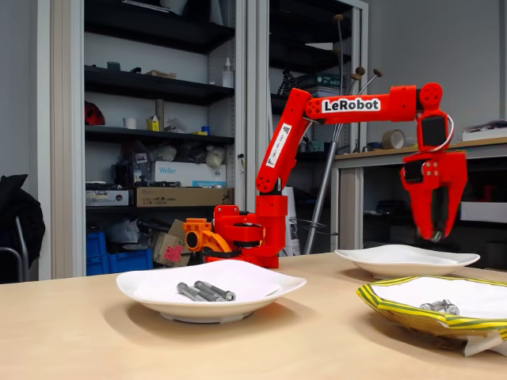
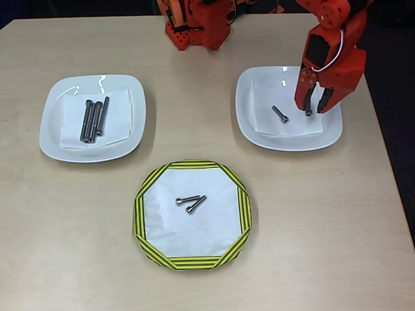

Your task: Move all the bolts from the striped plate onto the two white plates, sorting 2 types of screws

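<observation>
Shiny metal bolts [image 2: 94,119], glossy plates [image 2: 58,123]

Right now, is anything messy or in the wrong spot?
Nothing looks spilled or broken. The long bolts lie together on the left white plate in the overhead view, one short bolt on the right white plate. Two short bolts wait on the striped plate.

**Open table, three plates as obstacles**

Bare wood between striped plate [image 2: 144,201] and both white plates: left plate [image 2: 52,133], right plate [image 2: 249,129]. Wide clear strip along near edge of table [image 2: 324,246]. Arm base [image 2: 194,26] blocking far middle. Above right plate, gripper [image 2: 314,107] hanging, jaws slightly parted, bolt [image 2: 308,112] at the tips.
</observation>
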`<action>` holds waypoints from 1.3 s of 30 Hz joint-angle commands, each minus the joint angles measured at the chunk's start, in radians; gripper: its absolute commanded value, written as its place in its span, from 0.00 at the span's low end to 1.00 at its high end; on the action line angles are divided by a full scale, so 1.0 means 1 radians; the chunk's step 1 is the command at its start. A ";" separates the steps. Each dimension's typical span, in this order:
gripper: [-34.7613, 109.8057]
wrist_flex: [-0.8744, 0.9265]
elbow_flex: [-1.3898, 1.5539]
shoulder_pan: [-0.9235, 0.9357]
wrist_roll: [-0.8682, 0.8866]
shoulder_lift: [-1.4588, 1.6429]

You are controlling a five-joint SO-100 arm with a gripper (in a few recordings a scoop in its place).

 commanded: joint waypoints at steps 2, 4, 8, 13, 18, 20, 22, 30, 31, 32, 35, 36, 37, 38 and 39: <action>0.34 -0.121 0.149 -0.018 0.041 0.124; 0.34 -0.169 0.181 0.003 0.020 0.140; 0.35 -0.253 0.137 0.160 -0.216 0.100; 0.36 -0.390 -0.017 0.397 -0.515 -0.037; 0.37 -0.390 -0.183 0.538 -0.601 -0.166; 0.37 -0.342 -0.247 0.566 -0.611 -0.212; 0.37 -0.301 -0.304 0.591 -0.618 -0.250; 0.36 -0.259 -0.416 0.657 -0.657 -0.353; 0.36 -0.264 -0.416 0.660 -0.657 -0.360; 0.36 -0.265 -0.416 0.661 -0.657 -0.368; 0.36 -0.273 -0.407 0.664 -0.650 -0.380; 0.35 -0.279 -0.397 0.664 -0.649 -0.380; 0.35 -0.284 -0.391 0.666 -0.646 -0.380; 0.35 -0.288 -0.382 0.666 -0.644 -0.380; 0.35 -0.296 -0.371 0.667 -0.644 -0.380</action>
